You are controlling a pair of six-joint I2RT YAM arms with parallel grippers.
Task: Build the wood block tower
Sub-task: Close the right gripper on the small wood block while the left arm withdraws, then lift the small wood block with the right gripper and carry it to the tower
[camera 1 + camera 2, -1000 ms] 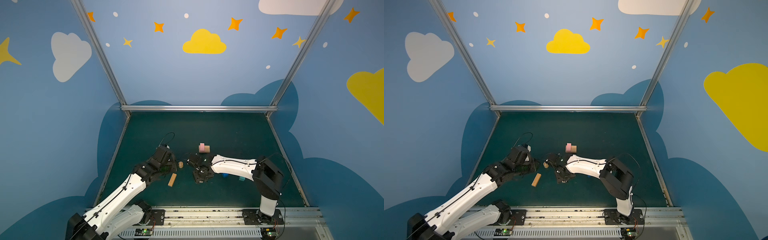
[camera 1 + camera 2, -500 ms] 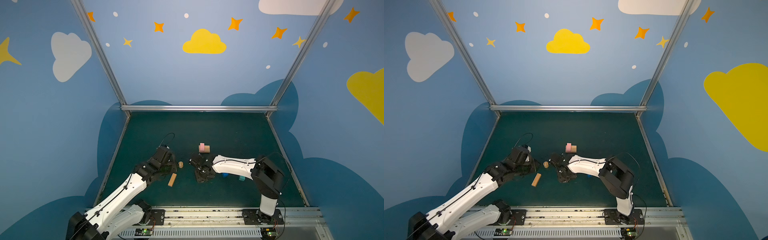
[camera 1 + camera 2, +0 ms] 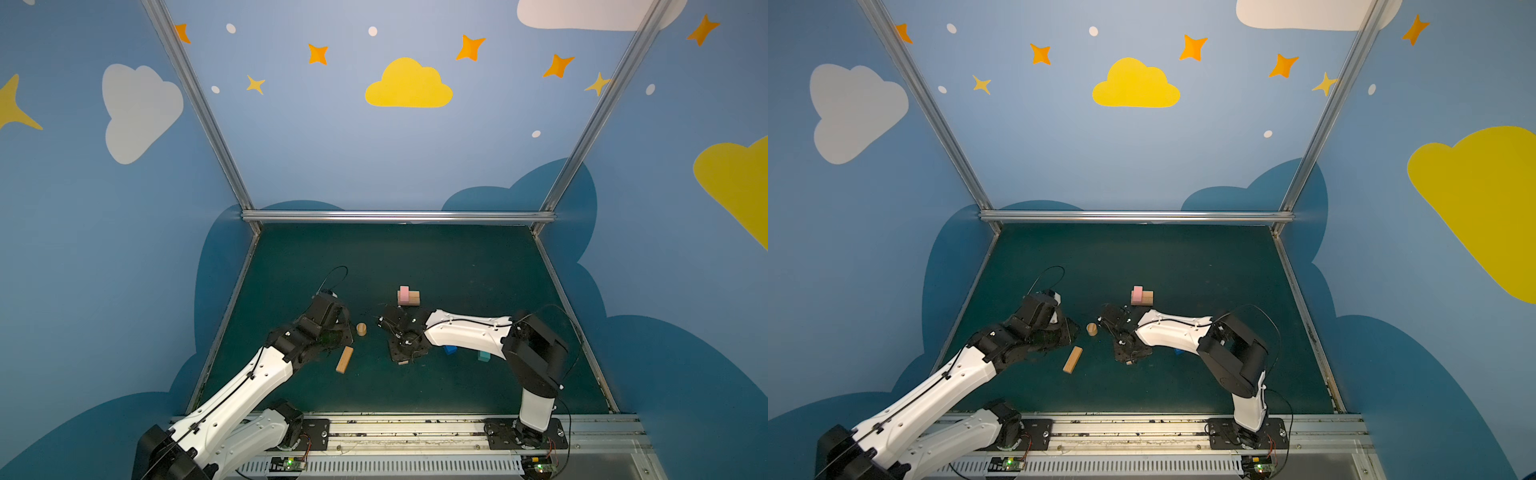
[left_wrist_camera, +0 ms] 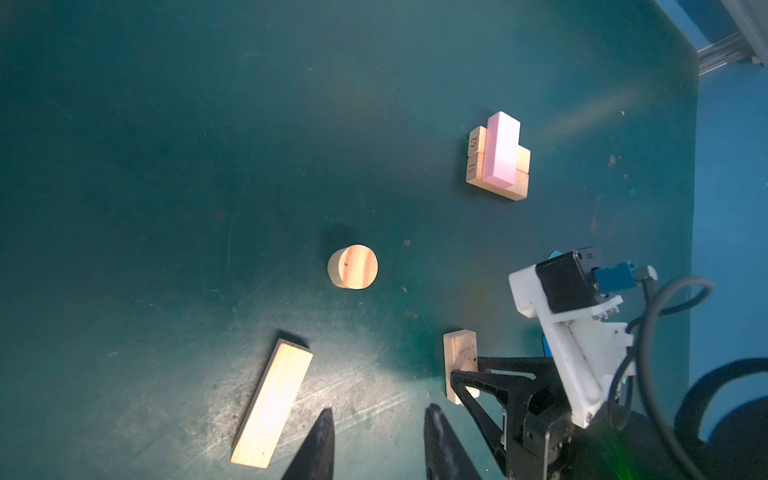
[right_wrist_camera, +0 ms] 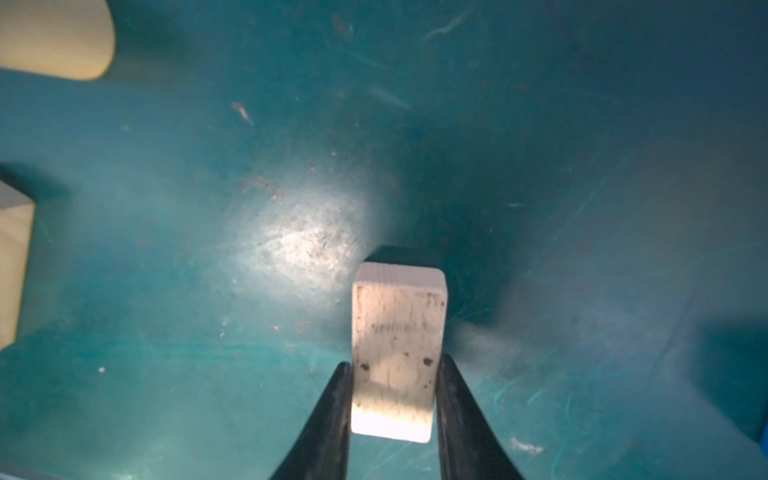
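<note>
Green worktop (image 3: 415,257) bears a three-block base (image 3: 405,296) — right jaws pinch a tan block (image 5: 397,357), left jaws parted, empty — several pieces wait.

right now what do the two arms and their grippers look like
The left arm and right arm have glossy white shells with bulky black joints and thin black cables looping off the wrists. The left gripper and right gripper each have two black fingers tapering to points. A white bracket on the right wrist carries a black camera with a blue plug.
</note>
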